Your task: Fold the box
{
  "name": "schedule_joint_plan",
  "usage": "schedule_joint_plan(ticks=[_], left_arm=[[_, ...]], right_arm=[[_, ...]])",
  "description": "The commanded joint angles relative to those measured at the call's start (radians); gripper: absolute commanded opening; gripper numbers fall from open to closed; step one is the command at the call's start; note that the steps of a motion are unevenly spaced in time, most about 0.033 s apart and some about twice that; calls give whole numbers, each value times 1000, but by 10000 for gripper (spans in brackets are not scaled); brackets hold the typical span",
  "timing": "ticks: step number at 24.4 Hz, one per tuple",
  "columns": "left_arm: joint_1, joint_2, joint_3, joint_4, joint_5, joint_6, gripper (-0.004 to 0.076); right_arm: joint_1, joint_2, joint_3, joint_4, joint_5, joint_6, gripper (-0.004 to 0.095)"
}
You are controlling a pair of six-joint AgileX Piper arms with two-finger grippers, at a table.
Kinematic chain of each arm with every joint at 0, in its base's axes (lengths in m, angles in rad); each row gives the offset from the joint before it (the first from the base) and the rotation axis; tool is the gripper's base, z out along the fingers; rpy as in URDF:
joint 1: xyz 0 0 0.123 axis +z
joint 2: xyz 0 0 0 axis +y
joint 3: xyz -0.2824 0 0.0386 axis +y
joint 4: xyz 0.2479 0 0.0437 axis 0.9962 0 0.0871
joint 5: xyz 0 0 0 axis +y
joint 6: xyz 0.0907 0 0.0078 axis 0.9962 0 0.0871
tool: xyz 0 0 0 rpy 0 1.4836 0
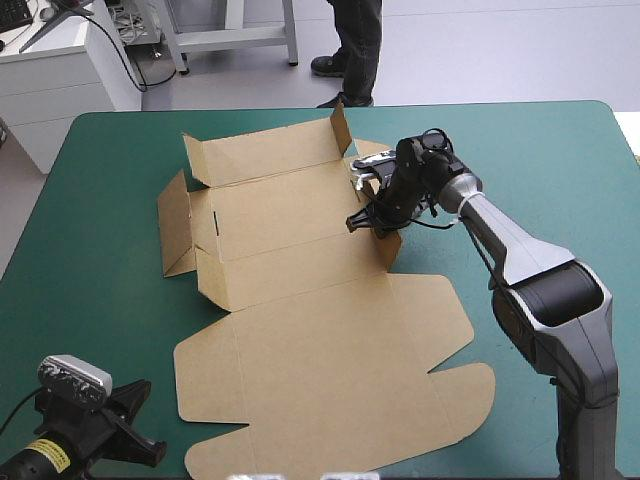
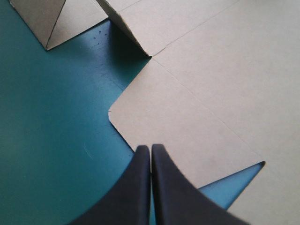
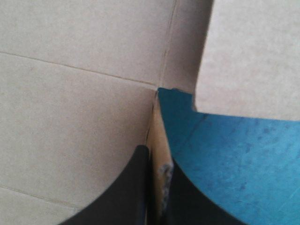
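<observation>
The brown box (image 1: 300,330) lies in the middle of the table, its wide lid flat toward the front edge. At its far end the back wall (image 1: 265,150) and the left side flap (image 1: 175,225) stand raised. My right gripper (image 1: 368,218) is at the tray's right side, shut on the raised right side flap (image 1: 388,245). In the right wrist view the board's edge (image 3: 159,154) runs between the black fingers (image 3: 136,187). My left gripper (image 1: 140,400) hovers near the front left corner, shut (image 2: 151,150) on nothing, well above the table to the left of the lid.
Teal-green cover (image 1: 90,250) shows to the left of the box and also to its right (image 1: 560,180). The right arm (image 1: 540,280) reaches in over the table's right half. The lid's rounded tabs (image 1: 460,400) lie near the front edge.
</observation>
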Motion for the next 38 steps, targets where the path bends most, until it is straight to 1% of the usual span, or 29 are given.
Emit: schedule_joint_plan(ticks=[1, 2, 4, 5, 6, 10, 13, 15, 17, 18, 21, 24, 26, 33, 36, 38], left_arm=[[-3, 12, -26, -9, -63, 1, -8], [-3, 12, -26, -9, -63, 1, -8], [-3, 12, -26, -9, -63, 1, -8], [-3, 12, -26, -9, -63, 1, -8], [-3, 12, -26, -9, -63, 1, -8], [-3, 12, -26, -9, -63, 1, -8], [-3, 12, -26, -9, -63, 1, -8], [-3, 12, -26, -9, -63, 1, -8], [-3, 12, -26, -9, -63, 1, -8], [-3, 12, -26, -9, -63, 1, -8], [-3, 12, -26, -9, -63, 1, -8], [-3, 12, -26, -9, -63, 1, -8], [-3, 12, -26, -9, -63, 1, -8], [-3, 12, -26, -10, -62, 1, -8], [-3, 12, -26, -10, -62, -28, -8], [-3, 12, -26, -10, -62, -26, -8]], right_arm=[[-4, -62, -28, -73, 10, -120, -7], [-4, -62, -28, -80, 10, -180, -7], [-4, -62, -32, -100, 2, -347, -8], [-4, -62, -39, -106, 2, -396, -8], [-4, -62, -51, -108, -9, -484, -8], [2, -62, -113, -73, -16, -755, -18], [17, -62, -168, 8, -27, -896, -18], [29, -62, -199, 63, -34, -957, -17], [51, -62, -212, 90, -34, -1002, -18], [80, -62, -214, 90, -20, -1047, -17], [126, -54, -214, 92, -11, -1073, -17], [181, -54, -215, 116, -37, -1094, -18], [196, -50, -215, 121, -38, -1094, -17], [199, -16, -215, 102, -71, -964, -18], [199, -9, -215, 92, -99, -908, -17], [199, -9, -215, 64, -109, -887, -17]])
